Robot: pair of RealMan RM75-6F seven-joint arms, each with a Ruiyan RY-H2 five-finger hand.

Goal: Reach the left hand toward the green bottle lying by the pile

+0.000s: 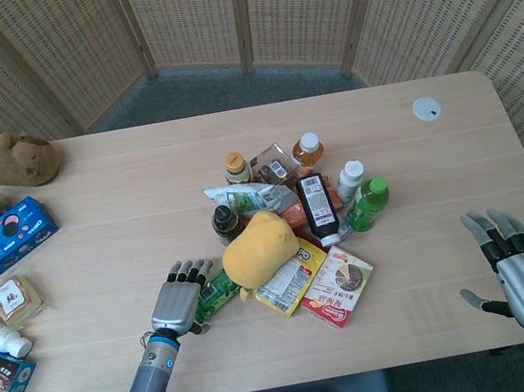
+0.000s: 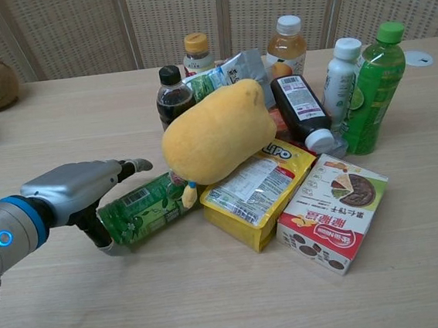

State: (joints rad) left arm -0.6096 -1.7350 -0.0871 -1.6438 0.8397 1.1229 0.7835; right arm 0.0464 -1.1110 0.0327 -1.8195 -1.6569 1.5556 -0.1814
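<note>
The green bottle [image 2: 147,206] lies on its side at the pile's left edge, its top end tucked under a yellow plush toy [image 2: 216,133]. My left hand [image 2: 78,191] is at the bottle's base end, fingers stretched over it and thumb down in front of it; I cannot tell whether they touch it. From the head view the left hand [image 1: 181,298] covers the left part of the green bottle [image 1: 221,289]. My right hand [image 1: 523,274] hovers empty near the table's front right edge, fingers spread.
The pile holds several upright bottles [image 1: 367,203], a yellow snack pack [image 2: 256,187] and a red box [image 2: 332,211]. A brown plush [image 1: 10,157], a blue box [image 1: 3,236] and small packets [image 1: 14,298] lie on the table's left side. A white disc [image 1: 426,108] sits far right.
</note>
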